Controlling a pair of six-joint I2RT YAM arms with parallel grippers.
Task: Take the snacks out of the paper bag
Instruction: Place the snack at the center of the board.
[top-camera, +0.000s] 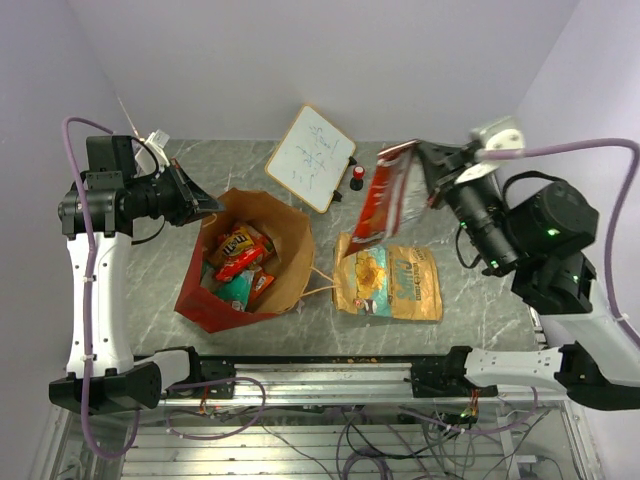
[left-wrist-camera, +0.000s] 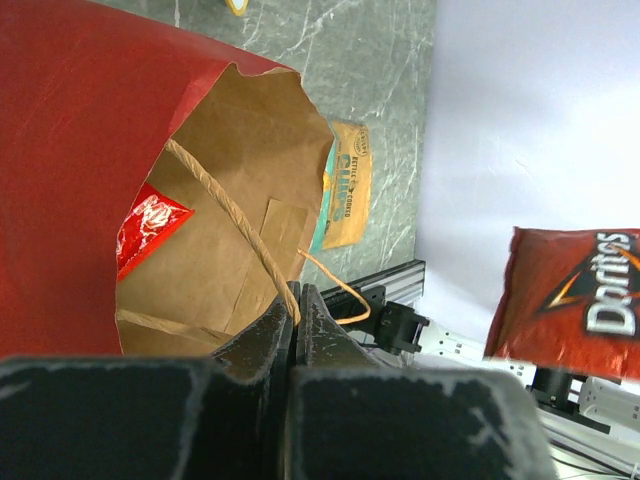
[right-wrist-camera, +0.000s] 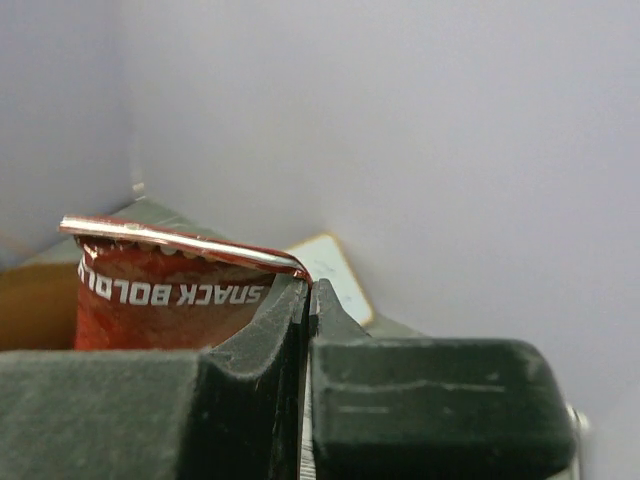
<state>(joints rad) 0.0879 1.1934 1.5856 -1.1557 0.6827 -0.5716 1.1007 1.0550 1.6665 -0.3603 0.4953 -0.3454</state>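
jaws on the left gripper (left-wrist-camera: 297, 300) are pinched shut on a thin tan loop handle (left-wrist-camera: 225, 215) of the tall red paper shopping bag (top-camera: 195, 300), probably so its mouth stands open and steady. orange and red crinkly packets (top-camera: 240, 262) lie inside, below those jaws. the right gripper (right-wrist-camera: 308, 285) clamps the top seam of a red crinkly chip packet (top-camera: 380, 205), which hangs beneath its jaws, clear of the bag. under it a yellow-brown packet (top-camera: 390, 285) already rests on the grey marbled table (top-camera: 480, 300).

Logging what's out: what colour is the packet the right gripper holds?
Red with white Doritos lettering; the packet shows best in the left wrist view.
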